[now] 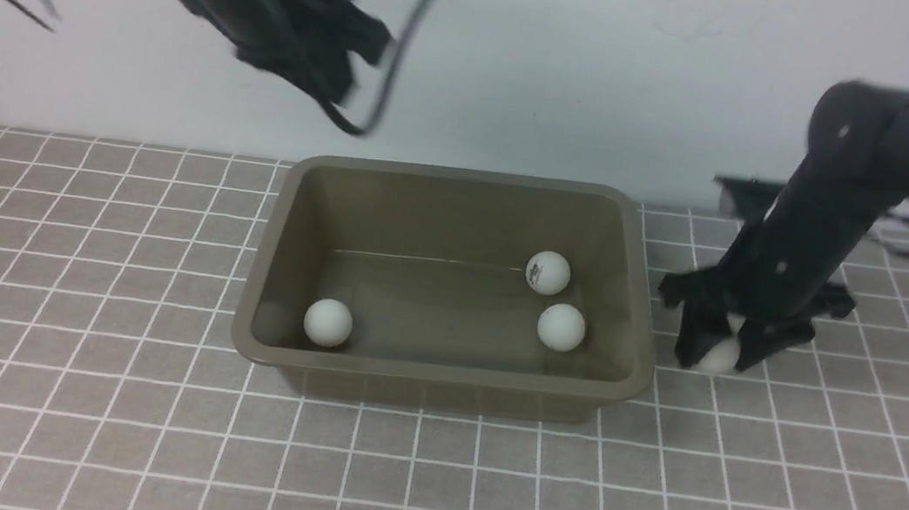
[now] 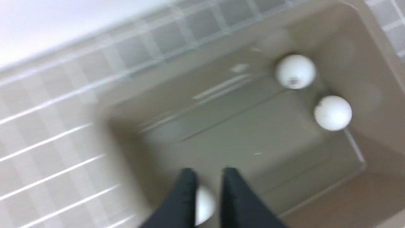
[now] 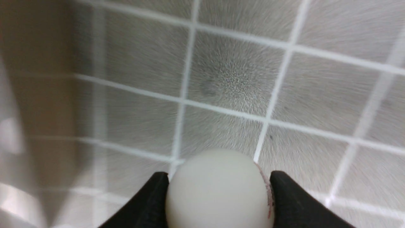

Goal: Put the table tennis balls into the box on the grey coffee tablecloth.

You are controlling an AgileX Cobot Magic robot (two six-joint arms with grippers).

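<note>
The right jaws (image 1: 709, 352) grip the last ball (image 1: 720, 357) beside the box (image 1: 439, 374), which holds 3; next, lift over the rim. The left jaws (image 2: 209, 175) stand narrow, apparently empty.

1. The box (image 1: 439, 371), the landmark here, is a plain olive-brown, with paler glossy streaks on its inner walls.
2. The tablecloth (image 1: 95, 383) under and around the box is grey, patterned with a grid of thin white lines.
3. Inside the box, the ball nearest its far wall (image 1: 548, 273) is white with a small dark printed mark.
4. The other two balls inside the box, (image 1: 561, 328) and (image 1: 328, 323), look plain white.
5. Outside the box, on its right, the ball between the dark fingers (image 3: 152, 196) is off-white, with a reddish marking on one side.
6. The wall beyond the box (image 1: 532, 63) is pale bluish-white.
</note>
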